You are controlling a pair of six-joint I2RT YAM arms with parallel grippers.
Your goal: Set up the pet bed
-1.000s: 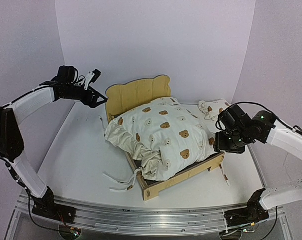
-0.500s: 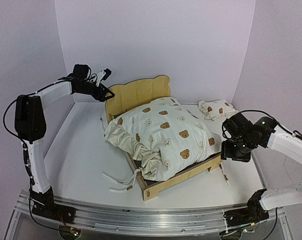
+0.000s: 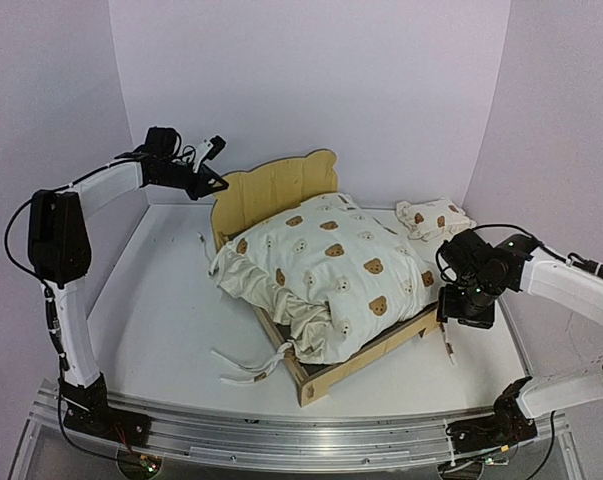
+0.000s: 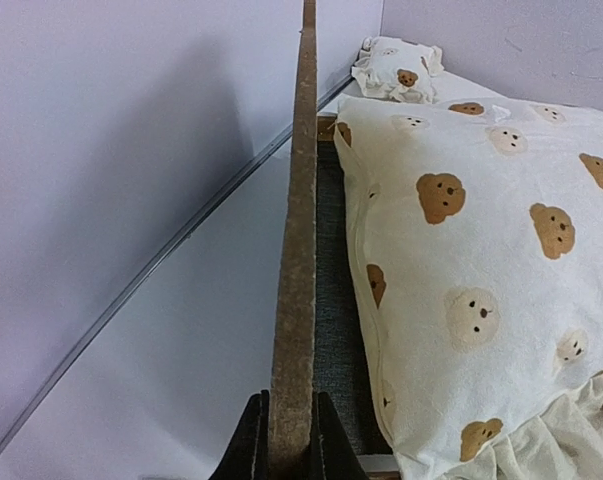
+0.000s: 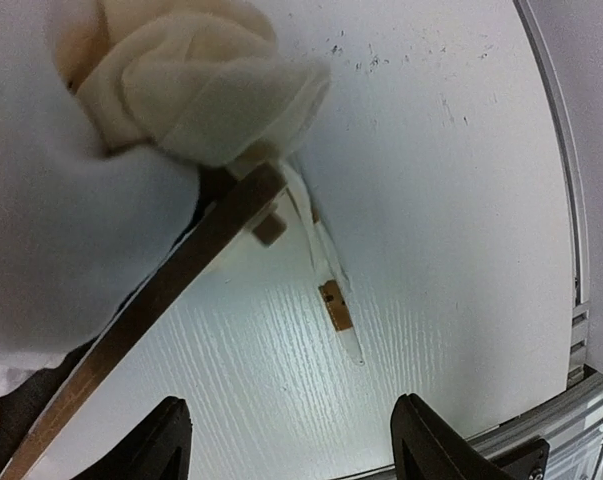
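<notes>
Pet bed (image 3: 326, 375) at a slant in the middle of the white table (image 3: 161, 310), headboard (image 3: 271, 190) toward the back wall, foot end toward the near edge. On the frame, a cream cushion (image 3: 331, 260) printed with brown bears — bunched and puffy, spilling over the left rail and the near-left corner, with loose ties (image 3: 243, 368) trailing onto the table. Off to the right of the headboard end, near the back right corner, a small matching pillow (image 3: 433, 217), apart from the frame. Left gripper (image 4: 291, 420) pinched shut on the top edge of the headboard at its left end, fingers (image 4: 246, 450) tight against both faces of the plywood. Dark grey base visible between board and cushion in the left wrist view. Right gripper (image 5: 291, 420) spread wide, gripping nothing — hovering just off the bed's right foot corner, above bare table. Below it, a thin strap (image 5: 326, 270) flat on the table beside the wooden rail (image 5: 151, 305).
</notes>
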